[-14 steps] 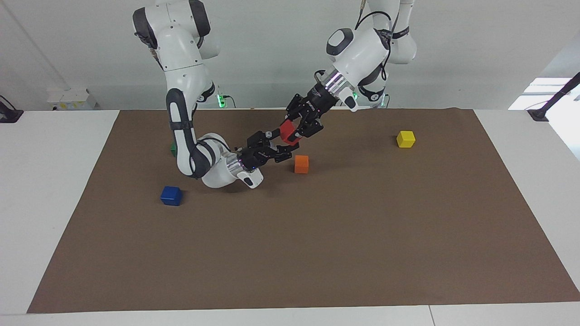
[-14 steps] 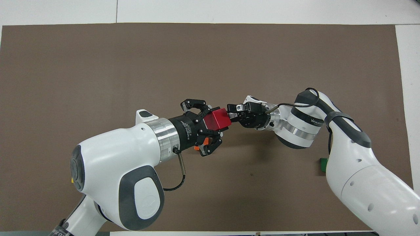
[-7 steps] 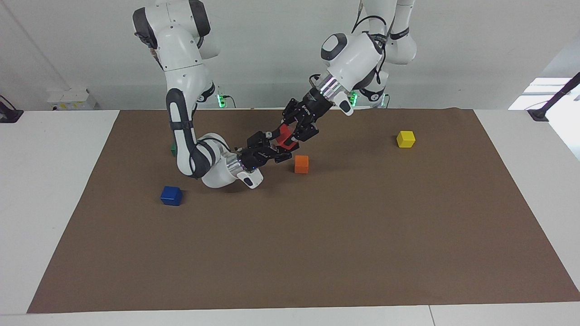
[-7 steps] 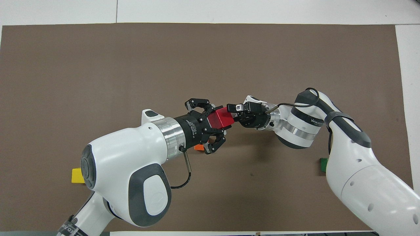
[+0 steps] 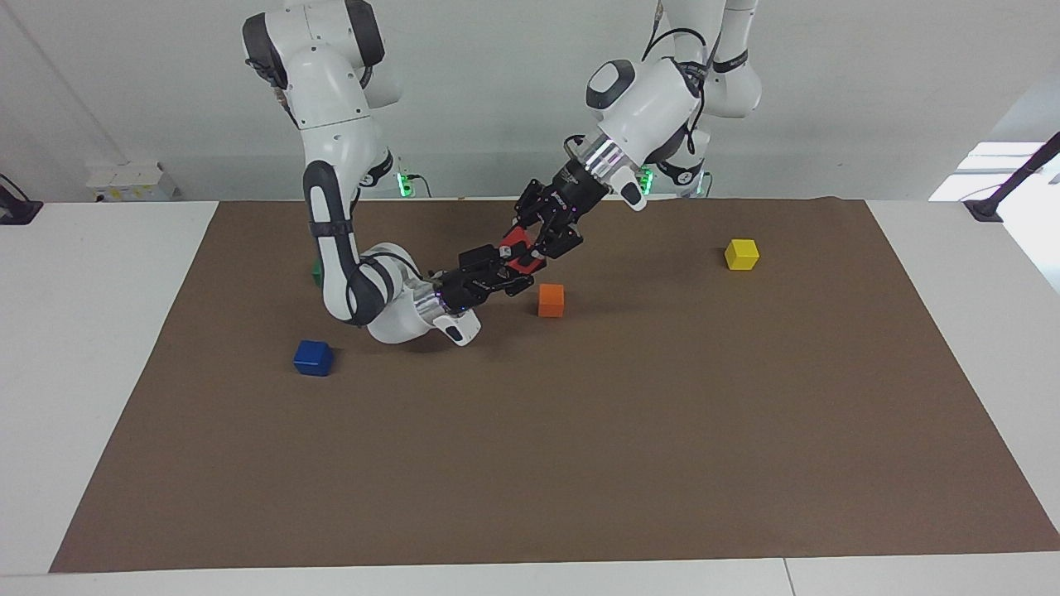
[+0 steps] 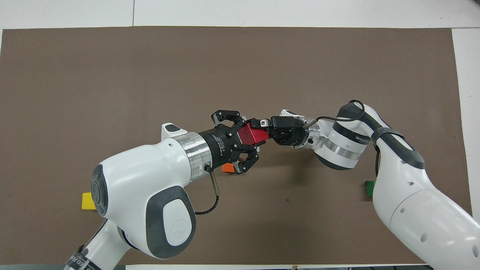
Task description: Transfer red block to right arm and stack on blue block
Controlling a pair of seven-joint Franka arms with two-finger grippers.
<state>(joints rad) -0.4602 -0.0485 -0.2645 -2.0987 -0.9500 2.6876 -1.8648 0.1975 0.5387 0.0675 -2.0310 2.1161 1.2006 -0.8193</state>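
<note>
Small glossy red cube (image 5: 519, 251) is mid-air between both claws, over the brown mat (image 5: 580, 463) just beyond the orange cube (image 5: 551, 300). Left gripper (image 5: 532, 245) pinches it from above; right gripper (image 5: 503, 266) is clamped on its lower end too. Judgement: left must let go next. Deep-blue cube (image 5: 313, 358) sits toward the right arm's end, bare mat around it, plenty of room

The right arm (image 6: 354, 138) carries a grey band lettered "WANDERCRAFT".
</note>
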